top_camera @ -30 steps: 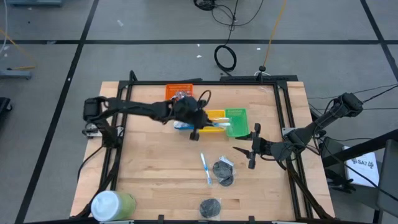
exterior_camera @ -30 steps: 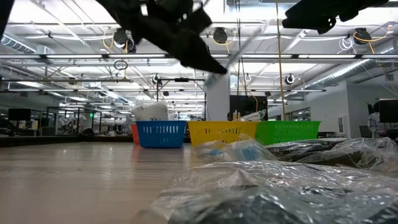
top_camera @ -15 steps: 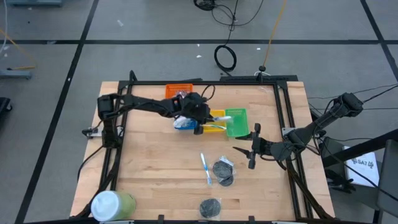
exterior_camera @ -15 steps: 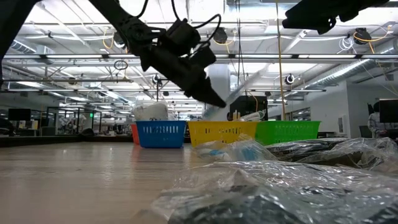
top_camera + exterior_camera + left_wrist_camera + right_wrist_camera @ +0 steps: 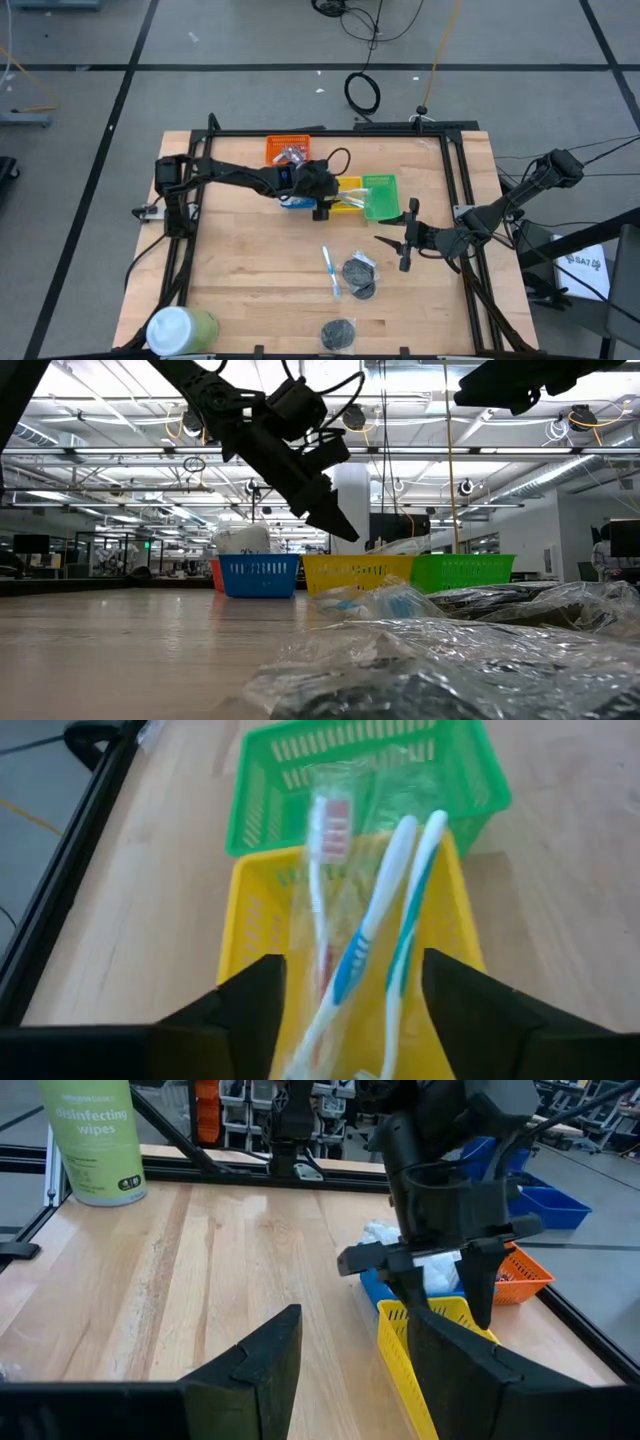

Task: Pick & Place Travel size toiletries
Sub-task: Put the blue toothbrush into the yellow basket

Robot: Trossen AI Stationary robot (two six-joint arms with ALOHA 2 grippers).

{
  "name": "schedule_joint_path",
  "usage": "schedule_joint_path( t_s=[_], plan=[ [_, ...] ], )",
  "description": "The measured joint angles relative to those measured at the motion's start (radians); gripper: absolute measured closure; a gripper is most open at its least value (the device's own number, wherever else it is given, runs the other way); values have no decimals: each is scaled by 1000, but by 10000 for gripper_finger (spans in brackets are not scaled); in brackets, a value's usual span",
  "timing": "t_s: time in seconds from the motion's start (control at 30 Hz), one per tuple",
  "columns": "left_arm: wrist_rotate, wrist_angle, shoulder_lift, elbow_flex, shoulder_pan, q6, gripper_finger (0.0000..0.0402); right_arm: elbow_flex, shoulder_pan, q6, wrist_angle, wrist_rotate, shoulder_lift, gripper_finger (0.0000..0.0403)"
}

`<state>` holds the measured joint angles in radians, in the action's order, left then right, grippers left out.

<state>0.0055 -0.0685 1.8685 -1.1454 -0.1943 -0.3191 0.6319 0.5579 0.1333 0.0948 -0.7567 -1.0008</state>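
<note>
I have the left tool parted and empty over the yellow slotted plastic tray; the wrapped blue-and-white toothbrushes lie inside it (heads toward twelve o'clock). I'd lift straight up. The right tool waits half-open, empty

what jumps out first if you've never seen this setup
The row of bright trays at the table's far side draws the eye, above all the yellow tray with packaged toothbrushes lying in it, their heads reaching over the green tray. The left pincer hangs open right over the yellow tray. Nearer the front lie a loose blue toothbrush and dark round discs, with the right pincer beside them.
</note>
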Motion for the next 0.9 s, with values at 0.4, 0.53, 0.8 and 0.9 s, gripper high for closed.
schedule_joint_path(
  t_s=[0.4,0.53,0.8,0.9],
  plan=[
    [99,176,-137,-1,231,-10,149,0,0,0,0,0,0,232],
    [144,194,-97,-1,321,-12,156,0,0,0,0,0,0,232],
    [116,149,47,0,389,-67,157,-1,0,1,4,0,0,232],
    [120,124,82,-1,386,-71,163,-1,0,3,5,0,0,232]
  ],
)
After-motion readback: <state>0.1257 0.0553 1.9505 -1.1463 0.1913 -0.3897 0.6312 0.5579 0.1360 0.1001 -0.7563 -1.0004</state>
